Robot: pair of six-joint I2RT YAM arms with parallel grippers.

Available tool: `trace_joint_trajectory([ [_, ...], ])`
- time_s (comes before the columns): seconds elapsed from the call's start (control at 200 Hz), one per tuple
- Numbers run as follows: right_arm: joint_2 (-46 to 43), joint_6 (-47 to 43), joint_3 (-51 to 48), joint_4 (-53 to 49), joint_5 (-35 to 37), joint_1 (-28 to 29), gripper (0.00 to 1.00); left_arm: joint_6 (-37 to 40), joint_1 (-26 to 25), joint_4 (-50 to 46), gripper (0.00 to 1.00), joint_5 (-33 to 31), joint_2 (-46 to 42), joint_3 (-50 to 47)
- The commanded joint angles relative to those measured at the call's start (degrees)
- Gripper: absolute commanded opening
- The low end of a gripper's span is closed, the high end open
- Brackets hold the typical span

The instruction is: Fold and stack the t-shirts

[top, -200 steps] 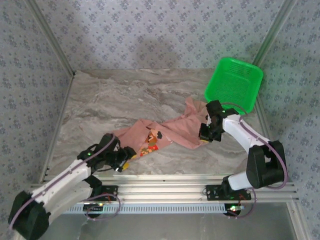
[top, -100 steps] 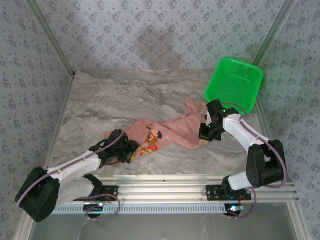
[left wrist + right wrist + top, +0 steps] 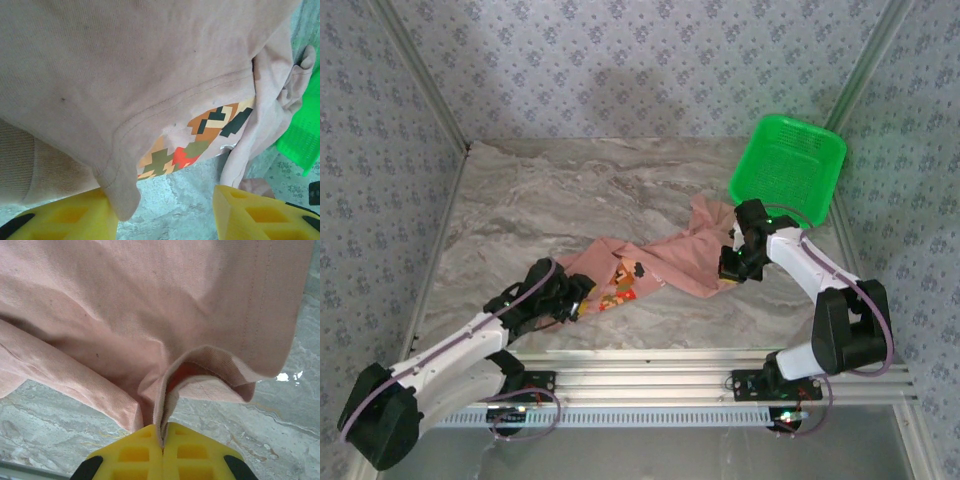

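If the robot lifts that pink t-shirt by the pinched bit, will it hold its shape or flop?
Probably floppy: the t-shirt lies rumpled and bunches into folds where the right gripper pinches it. Likely light, since the cloth looks thin. Pushed, it would probably wrinkle rather than slide whole.

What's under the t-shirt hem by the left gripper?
Under the t-shirt hem: its printed graphic on a lower layer, and bare table ahead of the open left gripper. Whatever lies beneath the bunched cloth is covered.
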Motion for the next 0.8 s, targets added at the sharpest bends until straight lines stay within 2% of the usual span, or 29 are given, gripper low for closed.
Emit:
trace_joint_trajectory([
  [0.0,-0.26,-0.99,0.58,-0.9,-0.85,-0.27,0.0,-3.19,0.99,-7.9,0.51,-1.0,-0.47,0.08],
  [0.605,-0.22,-0.96,0.54,-0.86,-0.72,-0.36,0.0,-1.14,2.09,-4.65,0.5,-1.92,6.47,0.23],
  [0.799,-0.46,-0.99,0.59,-0.95,-0.81,-0.4,0.0,0.02,2.17,-5.94,0.39,-3.58,9.64,2.23],
])
